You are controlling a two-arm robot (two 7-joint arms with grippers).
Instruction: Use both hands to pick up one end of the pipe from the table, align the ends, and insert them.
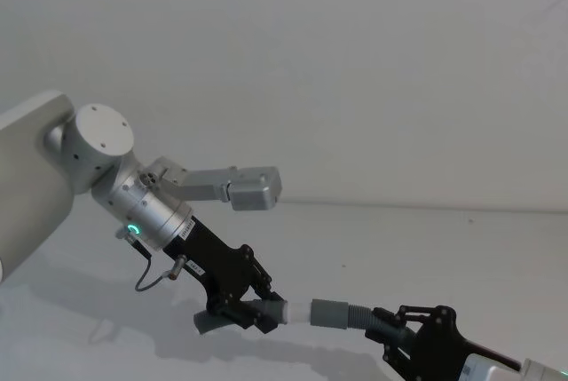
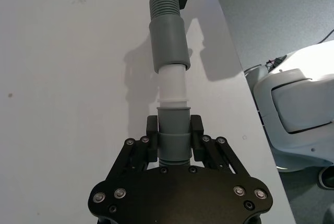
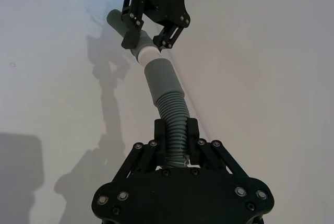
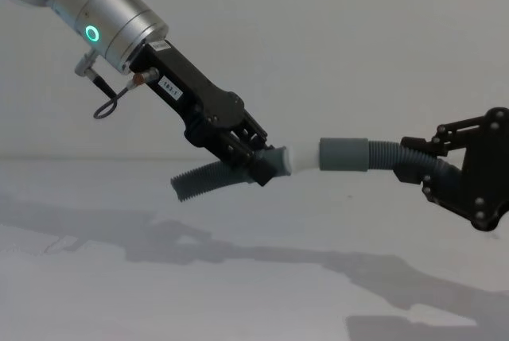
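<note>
Pipe pieces are both held up in the air above the table (image 4: 262, 277), end to end, and you can see them meeting in one line. The white tip (image 4: 305, 157) of the left piece's grey cuff (image 4: 274, 161) enters the mouth of the wider socket cuff (image 4: 344, 155) on the right piece; a stretch of white tip is exposed between the two cuffs.

Your left gripper (image 4: 256, 160) is closed on the left hose piece (image 4: 205, 179), its fingers (image 2: 151, 139) pressing both sides of the smooth cuff just behind the tip, with the ribbed tail hanging free behind it, tilted down.

Your right gripper (image 4: 427, 168) is closed on the ribbed part of the right hose piece (image 4: 391, 155), a little way back from the socket cuff; in the right wrist view its fingers (image 3: 161, 143) clamp the ribs on either side.

Shadows of both arms fall across the white table below.
</note>
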